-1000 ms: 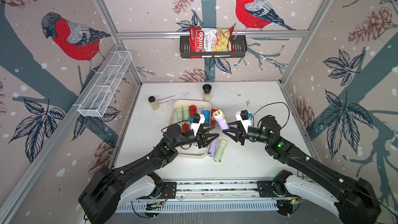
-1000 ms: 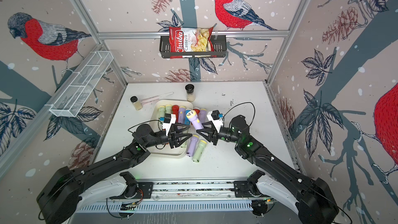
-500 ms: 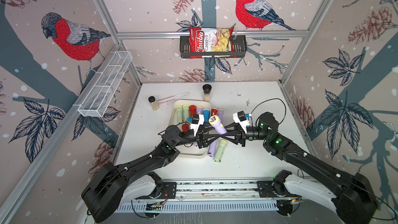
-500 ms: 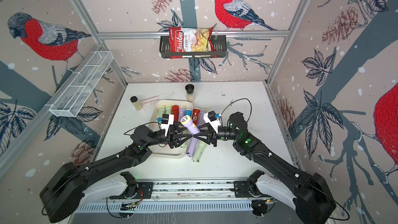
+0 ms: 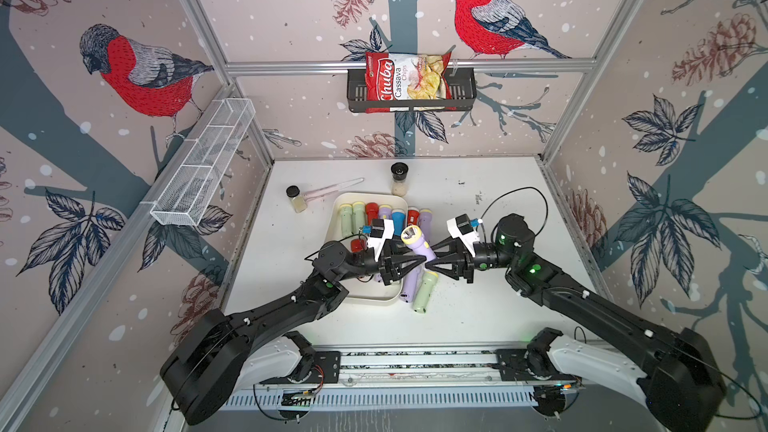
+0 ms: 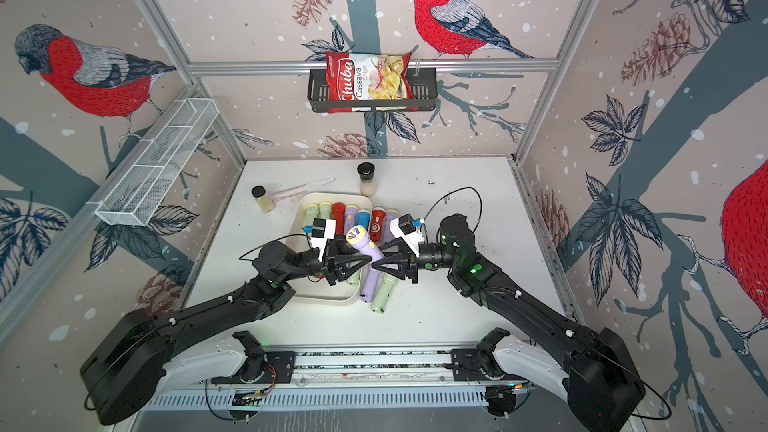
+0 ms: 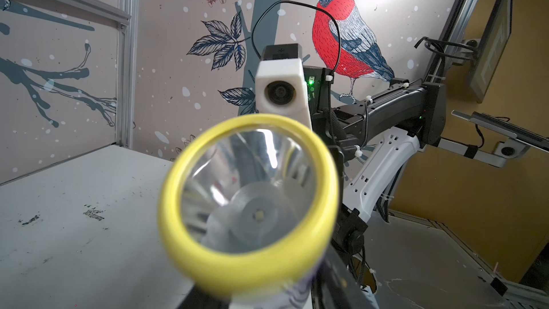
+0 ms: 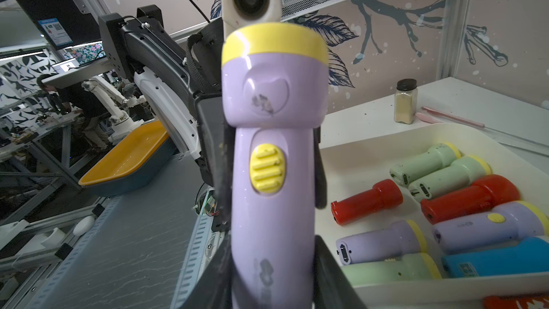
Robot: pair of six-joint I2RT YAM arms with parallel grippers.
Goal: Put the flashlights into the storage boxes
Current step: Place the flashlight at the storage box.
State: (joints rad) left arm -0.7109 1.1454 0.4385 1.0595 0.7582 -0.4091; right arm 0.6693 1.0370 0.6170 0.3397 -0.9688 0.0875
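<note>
Lilac flashlight [image 5: 419, 249] held aloft over right rim of tray [image 5: 334, 222], clamped at tail by right gripper [image 8: 270, 277], under head by left gripper [image 8: 269, 164]. Likely light, stiff, slick plastic; narrow handle the surest hold

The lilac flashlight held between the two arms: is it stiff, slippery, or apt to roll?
Probably stiff: the lilac flashlight looks like hard moulded plastic. Its glossy shell may slip in a loose grip. Laid down, its round body would likely roll.

The left arm [image 5: 291, 309] and right arm [image 5: 582, 305] are black, with white base links. White camera blocks [image 5: 461, 230] top the black, triangular-fingered left gripper [image 5: 417, 261] and right gripper [image 5: 431, 261]. A thin black cable [image 5: 519, 191] loops behind the right gripper.
</note>
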